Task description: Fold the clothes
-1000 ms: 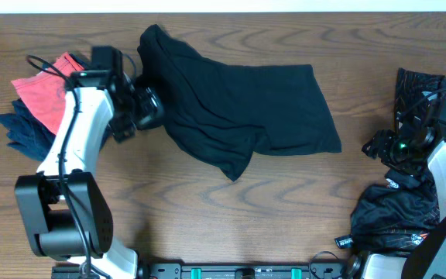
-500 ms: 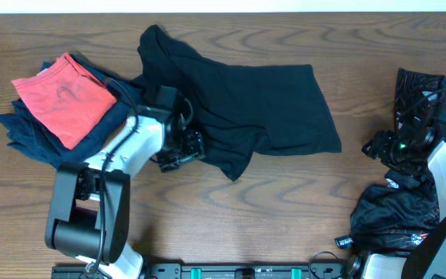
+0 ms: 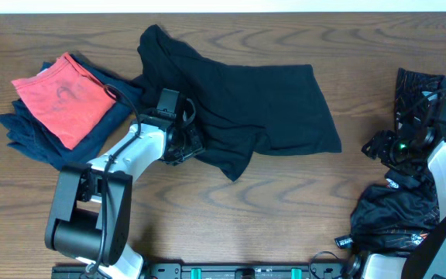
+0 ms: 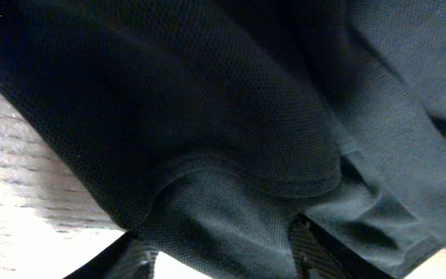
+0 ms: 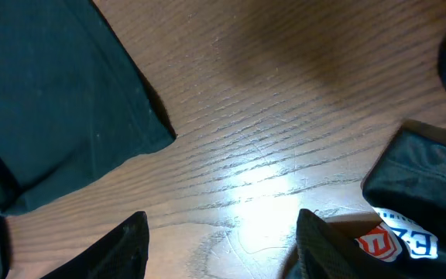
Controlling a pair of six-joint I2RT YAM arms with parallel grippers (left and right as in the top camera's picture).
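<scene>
Wooden table [image 3: 285, 201], left arm [image 3: 130, 151] bent low, left pincer [image 4: 219, 248] straddling black shirt [image 3: 269, 101] fold, grip unclear, right pincer [image 5: 219, 240] parted

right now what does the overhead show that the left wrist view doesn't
Overhead only: the red garment on a navy pile, the right gripper, and dark garments at the right edge. Left wrist only: the black shirt in close-up, its knit weave and a fold lying between the left gripper fingers. Both: the black shirt and the wooden table.

Left gripper [image 3: 186, 144] on black shirt [image 3: 273, 108] (rumpled edge)
</scene>
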